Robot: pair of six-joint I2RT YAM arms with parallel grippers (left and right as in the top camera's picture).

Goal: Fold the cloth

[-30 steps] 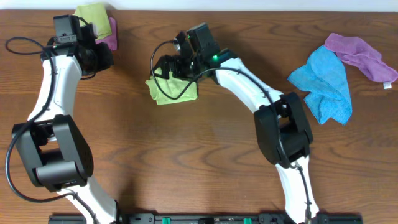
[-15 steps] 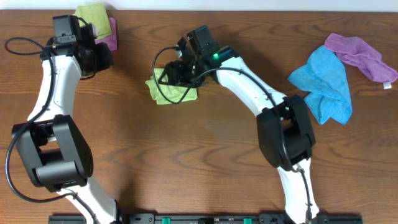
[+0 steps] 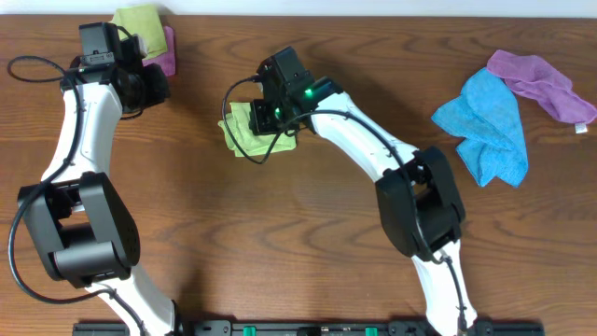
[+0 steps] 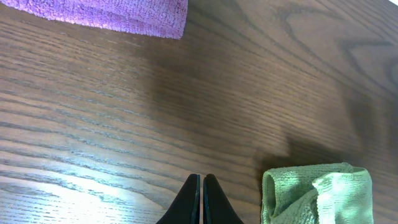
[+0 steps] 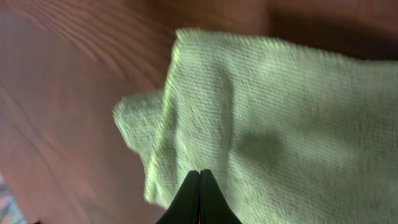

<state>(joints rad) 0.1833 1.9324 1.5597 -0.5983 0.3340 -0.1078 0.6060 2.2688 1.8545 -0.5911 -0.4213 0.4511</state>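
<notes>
The cloth [image 3: 241, 131] is a lime-green towel lying folded small on the wooden table, left of centre. My right gripper [image 3: 261, 119] hovers over its right part and hides it from above. In the right wrist view its jaws [image 5: 199, 172] are shut tip to tip, with the cloth [image 5: 292, 124] spread just beyond them and nothing visibly pinched. My left gripper [image 3: 149, 84] sits at the far left, apart from the cloth. In the left wrist view its jaws [image 4: 201, 178] are shut and empty over bare wood, and the cloth [image 4: 317, 196] shows at the lower right.
A second small lime-green cloth [image 3: 138, 19] rests on a purple cloth [image 3: 166, 47] at the back left corner; the purple cloth's edge [image 4: 112, 15] shows in the left wrist view. At the right lie a crumpled blue cloth [image 3: 485, 126] and another purple cloth [image 3: 541, 82].
My right gripper has gone from open to shut and stayed over the cloth, whose edge is bunched a little. The left arm has not moved.
</notes>
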